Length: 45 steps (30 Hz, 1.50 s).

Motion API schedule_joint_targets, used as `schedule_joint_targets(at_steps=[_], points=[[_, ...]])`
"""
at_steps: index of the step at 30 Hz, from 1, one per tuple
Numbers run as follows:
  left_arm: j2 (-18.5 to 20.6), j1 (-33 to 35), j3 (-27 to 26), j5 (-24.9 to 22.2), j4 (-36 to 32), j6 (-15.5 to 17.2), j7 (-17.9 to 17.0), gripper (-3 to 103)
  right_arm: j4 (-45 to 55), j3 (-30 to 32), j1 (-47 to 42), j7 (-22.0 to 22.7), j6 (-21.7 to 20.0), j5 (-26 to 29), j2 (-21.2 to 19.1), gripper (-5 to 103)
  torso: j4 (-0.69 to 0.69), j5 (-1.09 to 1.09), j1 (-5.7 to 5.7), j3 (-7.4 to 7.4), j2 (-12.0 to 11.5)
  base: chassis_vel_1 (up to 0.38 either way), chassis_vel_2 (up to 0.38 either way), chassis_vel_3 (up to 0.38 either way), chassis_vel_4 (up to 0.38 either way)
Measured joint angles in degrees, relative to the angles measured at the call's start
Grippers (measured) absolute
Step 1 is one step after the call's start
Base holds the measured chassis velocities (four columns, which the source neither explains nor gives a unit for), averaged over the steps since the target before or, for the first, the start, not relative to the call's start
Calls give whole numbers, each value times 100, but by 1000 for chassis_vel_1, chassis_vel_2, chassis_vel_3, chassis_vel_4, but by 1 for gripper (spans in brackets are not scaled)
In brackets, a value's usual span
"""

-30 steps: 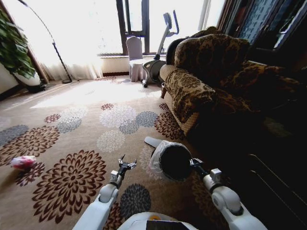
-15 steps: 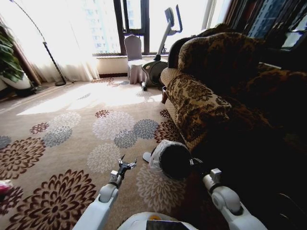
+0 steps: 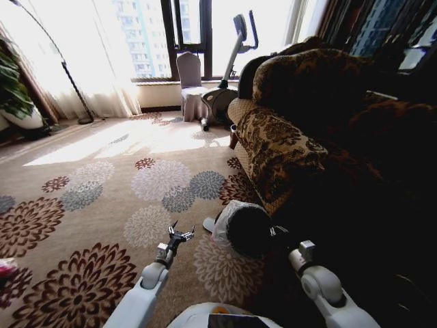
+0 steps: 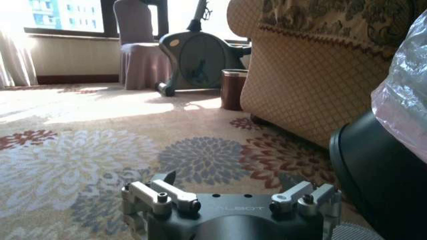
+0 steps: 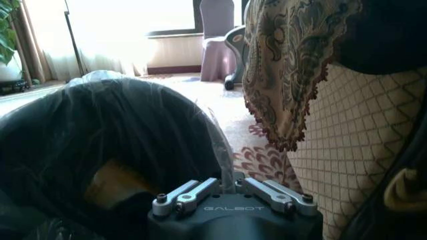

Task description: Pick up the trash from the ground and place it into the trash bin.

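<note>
The right tool [image 3: 276, 231] is clamped on the rim of the trash bin [image 3: 247, 230], its two fingers drawn nearly together over the plastic liner. "GALBOT" is stamped on the tool body in both wrist views. The bin is tipped, its mouth turned toward the robot and a little upward, so its long axis slants rather than stands upright. Inside the grey-white bag [image 5: 100, 150] lies something orange-yellow [image 5: 110, 185], possibly a small bottle, though the dim interior makes that hard to settle.

The left tool [image 3: 179, 235] hangs free above the carpet [image 3: 102, 205] just left of the bin, its fingers spread apart and gripping nothing.

A pink-white wad [image 3: 5, 267] of trash sits at the far left edge of the floral carpet, well apart from both tools. A flat pale slipper [image 3: 209, 223] pokes out from behind the bin. The patterned sofa [image 3: 287, 130] stands close on the right, its fringed throw [image 5: 287, 75] hanging beside the bin. Beyond are a small brown pot [image 4: 233, 89], an exercise bike [image 3: 229, 75], a covered chair [image 3: 191, 82], a floor lamp [image 3: 68, 75] and a potted plant [image 3: 13, 89] by the bright windows.
</note>
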Motion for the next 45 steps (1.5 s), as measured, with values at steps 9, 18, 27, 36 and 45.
schedule_joint_targets(at_steps=[9, 18, 27, 36, 45], points=[[0, 0, 0, 0, -2, 0, -2, 100, 0, 1, 1, 1, -1, -1, 0, 1, 0, 0, 0, 0, 0, 0, 0, 0, 0], [0, 0, 0, 0, -2, 0, -2, 100, 0, 1, 1, 1, -3, -1, 0, 1, -1, -1, 0, 0, 0, 0, 0, 0, 0], [0, 0, 0, 0, -3, 0, -2, 100, 0, 1, 1, 1, -6, -1, 0, 1, -1, 0, 0, 0, 0, 0, 0, 0, 0], [0, 0, 0, 0, -3, 0, -2, 100, 1, 1, 1, 1, -6, -1, 0, 1, 0, 0, -1, 0, 0, 0, 0, 0, 0], [0, 0, 0, 0, -3, 0, -2, 100, 0, 1, 1, 1, -6, -1, 0, 1, 0, -1, -1, 0, 0, 0, 0, 0, 0]])
